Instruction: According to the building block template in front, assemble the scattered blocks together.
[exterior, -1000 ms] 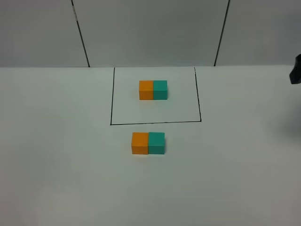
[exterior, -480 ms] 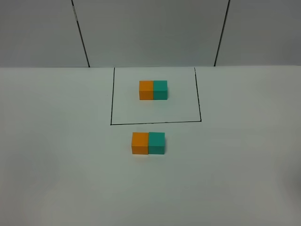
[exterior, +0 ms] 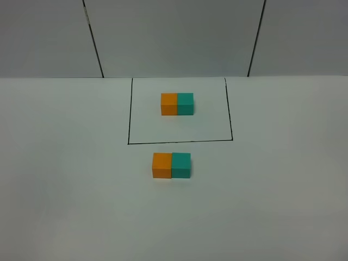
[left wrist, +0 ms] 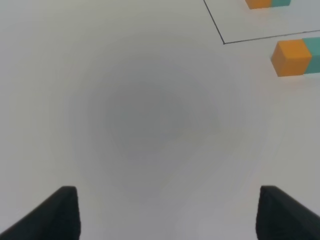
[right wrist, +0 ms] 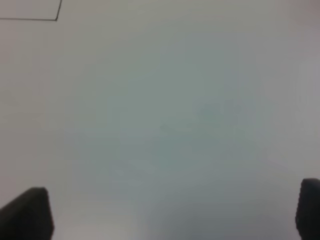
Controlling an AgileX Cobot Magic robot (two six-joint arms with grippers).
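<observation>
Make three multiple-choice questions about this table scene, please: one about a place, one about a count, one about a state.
1. Where is the loose orange and teal pair?
A. inside the black outline
B. outside the black outline, on the near side
C. on top of the template pair

2. How many cubes are on the table?
A. two
B. four
C. six

3. How does the left gripper stand?
A. open, holding nothing
B. shut on the orange cube
C. shut on the teal cube

Answers: 1 B, the pair lies below the outline's near line in the high view. 2 B, the template pair and the loose pair give four. 3 A, its fingers are far apart over bare table.
</observation>
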